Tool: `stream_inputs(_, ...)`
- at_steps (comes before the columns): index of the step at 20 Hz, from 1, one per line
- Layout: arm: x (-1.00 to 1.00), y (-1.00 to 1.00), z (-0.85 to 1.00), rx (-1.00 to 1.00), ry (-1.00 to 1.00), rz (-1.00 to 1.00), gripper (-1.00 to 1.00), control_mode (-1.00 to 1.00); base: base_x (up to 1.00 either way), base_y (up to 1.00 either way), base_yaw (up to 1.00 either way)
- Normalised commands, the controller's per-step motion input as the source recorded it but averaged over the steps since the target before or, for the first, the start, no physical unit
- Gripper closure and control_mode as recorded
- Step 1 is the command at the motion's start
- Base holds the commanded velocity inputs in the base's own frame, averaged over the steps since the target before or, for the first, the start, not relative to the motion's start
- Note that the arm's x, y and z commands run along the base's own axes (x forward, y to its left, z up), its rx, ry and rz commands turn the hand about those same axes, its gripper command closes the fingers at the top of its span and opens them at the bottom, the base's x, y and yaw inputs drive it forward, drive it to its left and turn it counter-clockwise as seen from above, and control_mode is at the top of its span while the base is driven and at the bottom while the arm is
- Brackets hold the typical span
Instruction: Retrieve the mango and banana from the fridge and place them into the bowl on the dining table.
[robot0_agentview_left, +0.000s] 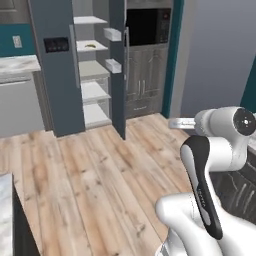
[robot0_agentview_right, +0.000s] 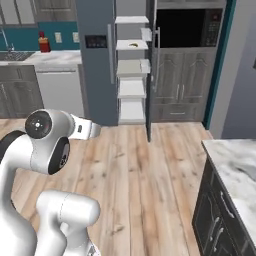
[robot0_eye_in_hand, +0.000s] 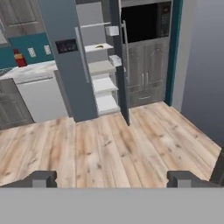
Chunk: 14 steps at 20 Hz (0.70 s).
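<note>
Currently parked well back from open fridge (robot0_eye_in_hand: 70, 65); gripper (robot0_eye_in_hand: 112, 178) spread wide, empty; banana (robot0_eye_in_hand: 99, 46) on upper shelf.

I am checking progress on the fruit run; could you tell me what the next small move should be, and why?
Probably drive closer to the fridge: its door stands open, the banana lies on an upper shelf, and the open gripper is well short across the wooden floor.

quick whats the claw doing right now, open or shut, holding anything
claw: open, jaws wide apart, holding nothing; it points across the floor at the fridge.
</note>
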Motion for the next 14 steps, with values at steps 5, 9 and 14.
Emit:
stream_inputs(5,0.0,0.0,0.0,0.0,0.0,0.0,-1.0,1.0,1.0,0.12,-0.04)
stream_inputs(9,0.0,0.0,0.0,0.0,0.0,0.0,-1.0,1.0,1.0,0.08,0.0)
stream_inputs(14,0.0,0.0,0.0,0.0,0.0,0.0,-1.0,1.0,1.0,0.02,0.0)
